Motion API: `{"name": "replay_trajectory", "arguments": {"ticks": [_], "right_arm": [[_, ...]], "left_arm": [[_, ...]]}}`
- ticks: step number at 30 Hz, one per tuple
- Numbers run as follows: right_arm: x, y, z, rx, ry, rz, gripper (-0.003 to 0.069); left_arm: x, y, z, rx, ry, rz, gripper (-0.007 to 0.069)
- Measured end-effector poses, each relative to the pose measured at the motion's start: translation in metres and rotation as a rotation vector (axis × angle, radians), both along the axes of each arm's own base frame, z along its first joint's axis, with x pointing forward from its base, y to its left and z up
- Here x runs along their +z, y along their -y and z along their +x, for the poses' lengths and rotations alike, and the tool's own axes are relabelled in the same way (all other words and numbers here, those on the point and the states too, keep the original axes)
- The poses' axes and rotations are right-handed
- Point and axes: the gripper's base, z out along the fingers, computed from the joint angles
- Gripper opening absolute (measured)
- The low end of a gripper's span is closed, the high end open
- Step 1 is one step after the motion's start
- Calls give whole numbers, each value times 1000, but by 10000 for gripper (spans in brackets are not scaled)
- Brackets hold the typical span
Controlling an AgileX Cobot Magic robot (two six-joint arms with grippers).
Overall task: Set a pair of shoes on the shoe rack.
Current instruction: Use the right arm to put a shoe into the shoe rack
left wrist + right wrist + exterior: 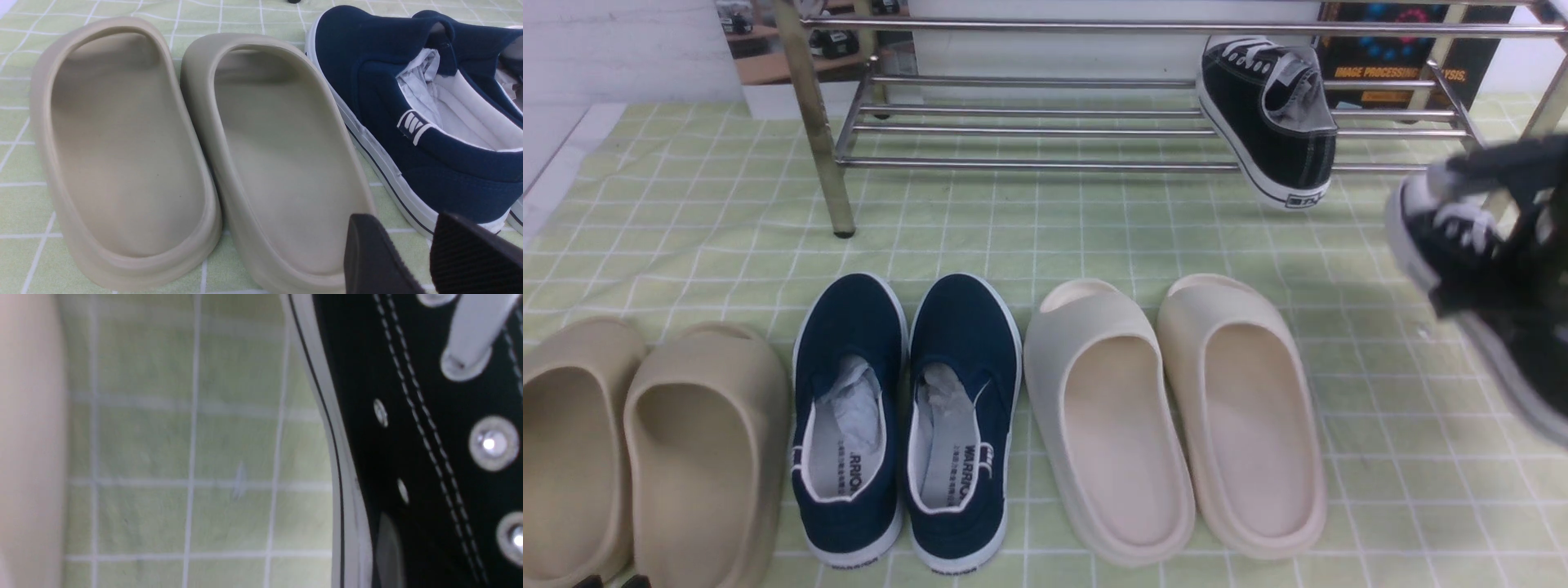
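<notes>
The chrome shoe rack (1045, 164) stands at the back of the table. One black sneaker (1270, 122) lies on its lower bars at the right, toe to the back, heel hanging over the front bar. My right gripper (1515, 245) is at the right edge, blurred, shut on the second black sneaker (1454, 237). It holds the shoe in the air in front of the rack's right end. That sneaker's side (408, 416) fills the right part of the right wrist view and hides the jaws. My left gripper (404, 228) is open and empty, low at the front left (611, 581).
A green checked cloth (1029, 237) covers the table. In a front row lie tan slides (645, 449), navy slip-ons (907, 416) and cream slides (1176, 416). The tan slides (163, 143) and a navy slip-on (408, 102) are just ahead of my left gripper.
</notes>
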Motion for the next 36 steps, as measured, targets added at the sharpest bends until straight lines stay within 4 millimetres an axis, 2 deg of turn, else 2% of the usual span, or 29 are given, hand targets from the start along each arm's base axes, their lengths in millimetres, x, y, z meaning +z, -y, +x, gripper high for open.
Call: {"name": "replay_trajectory", "arguments": {"ticks": [2, 3, 5, 8, 11, 14, 18, 20, 25, 31, 32, 34, 35, 36], "right_arm": [[11, 0, 6, 12, 34, 7, 79], [25, 1, 18, 24, 78, 26, 79], [30, 1, 44, 36, 105, 38, 79], [24, 3, 70, 32, 94, 37, 79], [6, 2, 115, 13, 63, 37, 79], [4, -1, 143, 6, 84, 47, 79], [11, -7, 177, 4, 180, 90, 79], [6, -10, 192, 7, 208, 115, 79], [-5, -16, 211, 20, 235, 156, 79], [-5, -17, 212, 20, 235, 170, 95], [-5, -17, 212, 20, 234, 174, 151], [-4, -17, 212, 20, 236, 174, 192], [-3, -17, 212, 20, 237, 174, 268], [-3, -17, 211, 20, 236, 175, 308]], "left_arm": [[0, 0, 0, 0, 0, 0, 239], [0, 0, 0, 0, 0, 0, 239], [0, 0, 0, 0, 0, 0, 239], [0, 0, 0, 0, 0, 0, 239], [0, 0, 0, 0, 0, 0, 239], [0, 0, 0, 0, 0, 0, 239], [0, 0, 0, 0, 0, 0, 239], [0, 0, 0, 0, 0, 0, 239], [0, 0, 0, 0, 0, 0, 239], [0, 0, 0, 0, 0, 0, 239], [0, 0, 0, 0, 0, 0, 239], [0, 0, 0, 0, 0, 0, 239], [0, 0, 0, 0, 0, 0, 239], [0, 0, 0, 0, 0, 0, 239]]}}
